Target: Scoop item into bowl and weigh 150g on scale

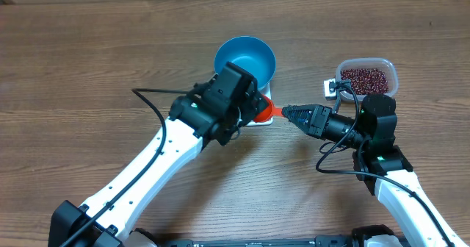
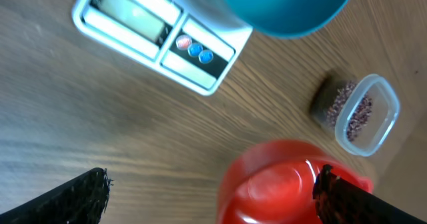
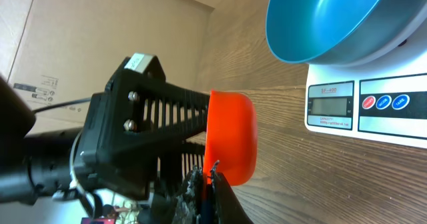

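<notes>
Your left hand (image 2: 210,187) stands wide open around the red scoop (image 2: 273,184); your right hand (image 1: 291,113) pinches its handle. Beans (image 1: 365,78) fill the tub (image 1: 393,72) toward the bench's (image 1: 88,56) right edge, and the bowl (image 1: 244,59) sits on the scale (image 2: 153,41).

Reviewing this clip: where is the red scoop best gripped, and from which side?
By its narrow handle, coming from the robot's right. The scoop has its handle pointing toward the right arm, and its cup is wide and rounded, a poor fit for two fingers. The right gripper is shut on that handle end.
</notes>
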Motion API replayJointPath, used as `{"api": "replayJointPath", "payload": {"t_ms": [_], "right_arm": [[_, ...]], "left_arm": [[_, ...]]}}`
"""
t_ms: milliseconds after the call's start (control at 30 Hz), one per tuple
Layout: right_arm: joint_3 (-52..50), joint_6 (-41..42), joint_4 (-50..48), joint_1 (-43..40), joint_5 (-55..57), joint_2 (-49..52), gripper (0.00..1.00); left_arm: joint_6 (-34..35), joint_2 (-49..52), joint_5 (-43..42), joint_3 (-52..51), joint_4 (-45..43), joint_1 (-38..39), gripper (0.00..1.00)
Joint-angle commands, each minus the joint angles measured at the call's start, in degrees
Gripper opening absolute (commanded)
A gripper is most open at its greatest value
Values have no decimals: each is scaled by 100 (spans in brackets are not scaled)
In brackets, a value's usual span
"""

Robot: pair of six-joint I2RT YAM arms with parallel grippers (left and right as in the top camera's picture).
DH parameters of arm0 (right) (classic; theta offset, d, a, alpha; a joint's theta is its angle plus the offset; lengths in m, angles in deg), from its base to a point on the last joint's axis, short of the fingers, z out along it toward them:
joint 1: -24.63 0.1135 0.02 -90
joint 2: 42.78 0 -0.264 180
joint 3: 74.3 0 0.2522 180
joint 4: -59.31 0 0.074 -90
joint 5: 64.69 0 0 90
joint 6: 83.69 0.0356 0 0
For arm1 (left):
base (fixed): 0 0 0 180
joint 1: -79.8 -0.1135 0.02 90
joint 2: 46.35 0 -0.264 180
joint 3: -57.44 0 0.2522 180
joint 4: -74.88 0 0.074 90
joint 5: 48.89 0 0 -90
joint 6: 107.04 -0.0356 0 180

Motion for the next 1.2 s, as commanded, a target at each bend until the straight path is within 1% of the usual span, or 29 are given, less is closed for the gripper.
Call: {"api": "replayJointPath", "payload": {"t_ms": [0,200,300,367,567,667,833,900,1067,1167], "right_arm": [[144,-153,-17,22,17,4,4],[144,-282,-15,11,17,4,4],[144,-284,-17,11,22,4,4],[144,-299,-17,11,20,4,4],[144,-299,-15,11,37,4,4],[144,-302,-11,11,50,4,4],[144,-323,-9,11,61,4,4],[144,-398,4,11,61,4,4],[144,-411,7,11,61,9,4],[144,-411,7,11,61,9,4]], "left_arm": [[-1176,-319,133,17,94,-282,100],[-2579,-789,173,17,358,-704,99],[-3375,-1034,175,17,529,-901,99],[-4068,-1187,173,17,654,-1014,100],[-5862,-1397,232,17,1001,-1099,100],[-6596,-1397,258,17,1213,-1102,100],[-6669,-1397,1045,17,1473,-1102,100],[-6671,-1397,1215,17,1523,-1102,100],[-6677,-1397,1279,17,1554,-1165,100],[-6725,-1397,1237,17,1556,-1366,100]]}}
